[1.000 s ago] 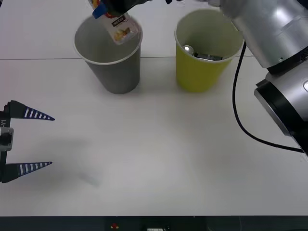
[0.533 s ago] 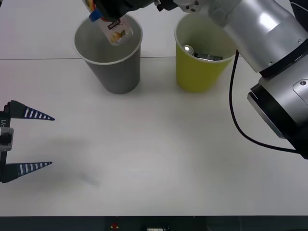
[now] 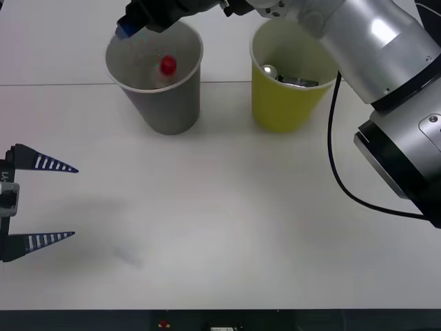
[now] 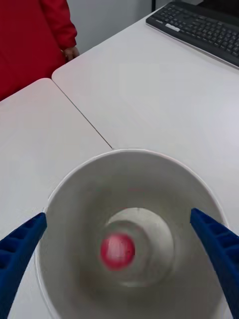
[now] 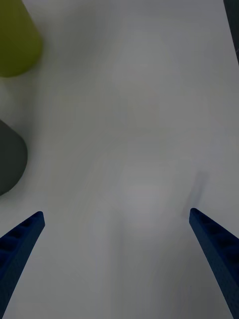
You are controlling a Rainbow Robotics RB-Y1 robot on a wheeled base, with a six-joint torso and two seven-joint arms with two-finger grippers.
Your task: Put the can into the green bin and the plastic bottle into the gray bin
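The plastic bottle [image 3: 167, 67] is inside the gray bin [image 3: 169, 107], its red cap pointing up and apart from any finger. In the right wrist view the bottle [image 4: 117, 250] shows blurred, low in the gray bin [image 4: 124, 152]. My right gripper [image 3: 141, 17] hangs open just above that bin's rim, and the right gripper [image 4: 118, 215] holds nothing. The can [image 3: 296, 81] lies inside the green bin [image 3: 282, 103]. My left gripper [image 3: 74, 202] waits open over the table at the left; the left gripper [image 5: 115, 214] is well short of both bins.
A keyboard [image 4: 199, 25] lies on the far table behind the bins. A person's red sleeve [image 4: 35, 35] is at that table's far side. A black cable [image 3: 337, 158] hangs from my right arm over the table's right part.
The right gripper has opened and let go of the bottle, which dropped from above the rim into the gray bin. The left arm has not moved.
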